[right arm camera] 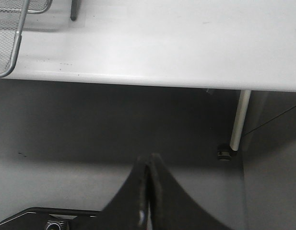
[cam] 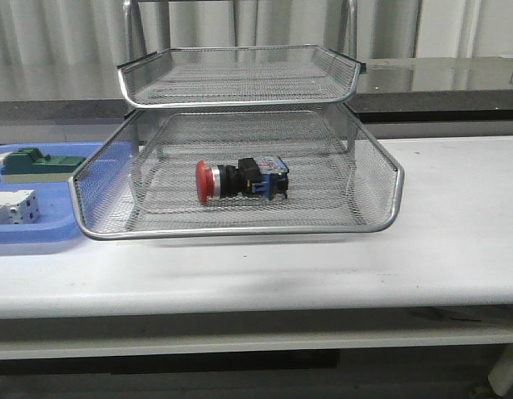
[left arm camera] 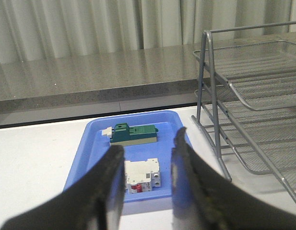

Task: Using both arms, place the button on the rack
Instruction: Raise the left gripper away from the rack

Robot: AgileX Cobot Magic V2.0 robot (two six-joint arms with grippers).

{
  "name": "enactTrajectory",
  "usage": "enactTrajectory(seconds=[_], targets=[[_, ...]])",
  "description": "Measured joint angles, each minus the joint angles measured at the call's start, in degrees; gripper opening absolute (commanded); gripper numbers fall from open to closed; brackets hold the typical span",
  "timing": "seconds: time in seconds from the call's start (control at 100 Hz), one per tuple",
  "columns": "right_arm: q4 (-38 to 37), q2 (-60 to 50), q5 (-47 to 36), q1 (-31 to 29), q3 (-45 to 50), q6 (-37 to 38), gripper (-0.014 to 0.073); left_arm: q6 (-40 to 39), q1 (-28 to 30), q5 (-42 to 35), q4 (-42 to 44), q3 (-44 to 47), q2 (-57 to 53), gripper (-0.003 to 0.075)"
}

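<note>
The button (cam: 239, 180), with a red head and black and blue body, lies on its side in the pulled-out lower tray of the silver wire rack (cam: 381, 179). Neither arm shows in the front view. My left gripper (left arm camera: 148, 148) is open and empty, above the table beside the rack (left arm camera: 248, 100), with the blue tray beyond its fingertips. My right gripper (right arm camera: 148, 160) is shut and empty, above the level of the table's front edge, with a corner of the rack (right arm camera: 8, 48) at the far side.
A flat blue plastic tray (cam: 40, 237) left of the rack holds a green block (cam: 36, 162) and a white block (cam: 13, 206); both also show in the left wrist view (left arm camera: 134, 134) (left arm camera: 142, 175). A white table leg (right arm camera: 238, 120) stands under the table.
</note>
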Motion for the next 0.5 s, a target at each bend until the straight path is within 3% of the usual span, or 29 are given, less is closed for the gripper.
enactTrajectory(seconds=[0.05, 0.5], targets=[[0.0, 0.0, 0.0, 0.0, 0.0, 0.0, -0.0066, 0.0, 0.0, -0.1, 0.0, 0.0, 0.0, -0.002], [0.0, 0.0, 0.0, 0.0, 0.0, 0.0, -0.0066, 0.0, 0.0, -0.1, 0.0, 0.0, 0.0, -0.002]])
